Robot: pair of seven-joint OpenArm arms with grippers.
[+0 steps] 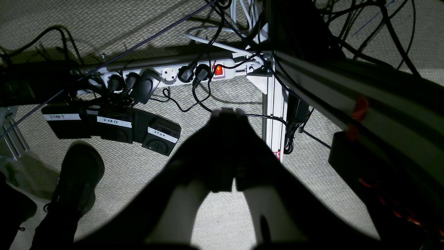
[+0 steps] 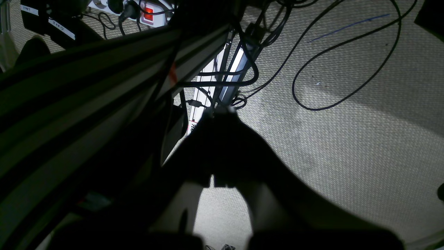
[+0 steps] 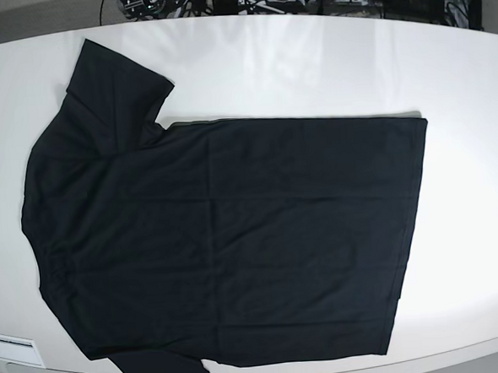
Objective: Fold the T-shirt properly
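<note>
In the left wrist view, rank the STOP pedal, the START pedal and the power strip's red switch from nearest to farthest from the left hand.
Measured from the left hand, which is shut:
1. Red switch, just above the fingertips on the power strip.
2. STOP pedal, on the floor to the left.
3. START pedal, far left of the pedal row.

The T-shirt (image 3: 227, 238) ran off the bottom edge of the base view, so the lower sleeve got cut short, and the collar end was too dark to pick out any tag. Only part of each arm made it into that view. Both wrist views only looked down at the floor, with the left gripper (image 1: 227, 113) and right gripper (image 2: 220, 111) showing as dark blurry silhouettes. The shoe (image 1: 78, 177) was half lost in shadow, and the pedal labels (image 1: 114, 122) were barely readable.
</note>
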